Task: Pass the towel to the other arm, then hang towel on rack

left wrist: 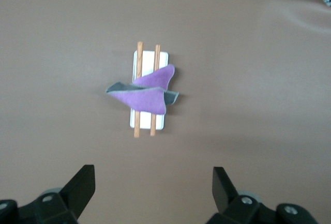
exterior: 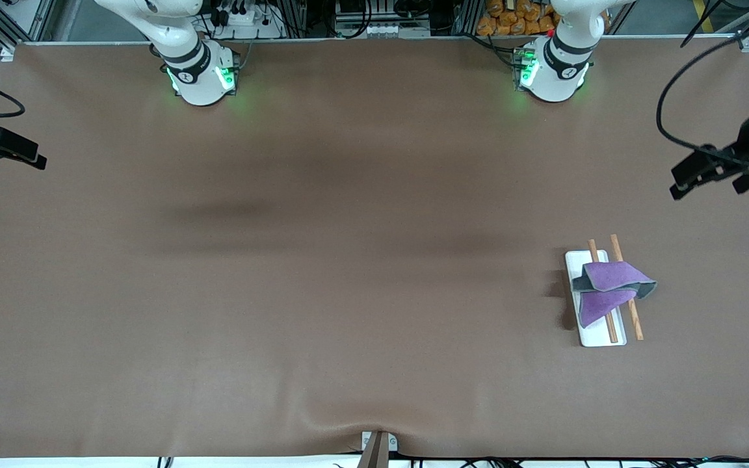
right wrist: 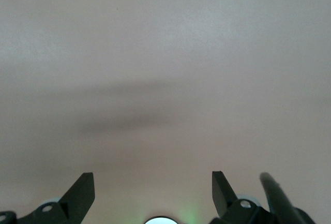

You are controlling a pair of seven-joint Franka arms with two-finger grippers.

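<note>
The towel (exterior: 608, 284), purple with a dark grey underside, hangs draped across the two wooden rods of the rack (exterior: 599, 337), whose white base plate lies on the table toward the left arm's end. The left wrist view shows the towel (left wrist: 147, 93) on the rack (left wrist: 161, 58) from above. My left gripper (exterior: 690, 182) is open and empty, raised at the left arm's end of the table; its fingers (left wrist: 83, 182) frame the rack below. My right gripper (exterior: 30, 158) is open and empty, raised at the right arm's end; its wrist view shows its fingers (right wrist: 83, 188) and table.
The brown table mat (exterior: 322, 292) spreads wide between the two arm bases (exterior: 202, 75). A small bracket (exterior: 378, 445) sits at the table's edge nearest the front camera. Cables run along the table's end by the left arm.
</note>
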